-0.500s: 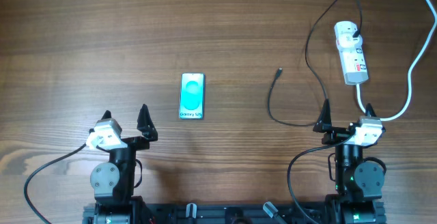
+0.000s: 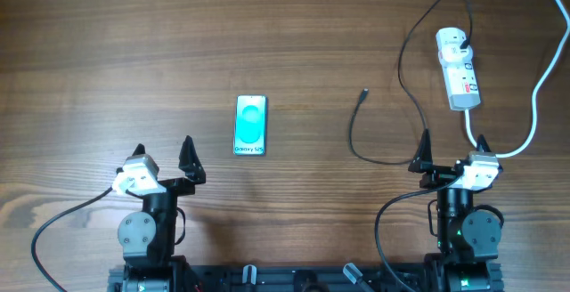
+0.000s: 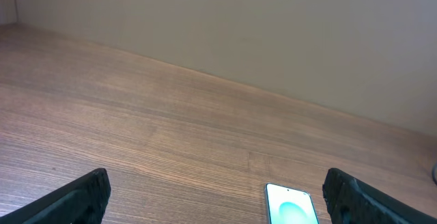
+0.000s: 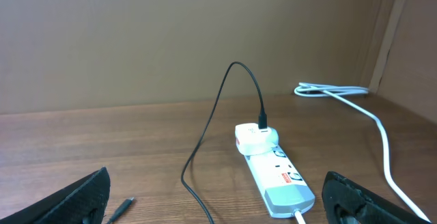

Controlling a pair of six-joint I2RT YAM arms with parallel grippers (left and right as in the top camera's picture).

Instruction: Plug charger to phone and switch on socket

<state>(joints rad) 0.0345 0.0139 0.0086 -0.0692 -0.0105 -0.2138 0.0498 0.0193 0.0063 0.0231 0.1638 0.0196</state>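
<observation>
The phone [image 2: 251,125] lies flat on the wooden table left of centre, its cyan screen up; its top end shows in the left wrist view [image 3: 291,205]. The charger's thin black cable [image 2: 403,60] runs from the socket and ends in a small dark plug [image 2: 363,94] lying loose on the table, also seen in the right wrist view [image 4: 123,203]. The white socket strip [image 2: 458,80] lies at the back right and also shows in the right wrist view [image 4: 274,176], with a white adapter plugged in. My left gripper [image 2: 163,156] is open and empty, just left of the phone. My right gripper [image 2: 451,150] is open and empty, near of the socket.
A thick white lead [image 2: 537,87] curves from the socket's near end along the right edge toward the back right corner. A plain wall stands behind the table [image 4: 171,33]. Black arm cables trail by both bases at the front edge.
</observation>
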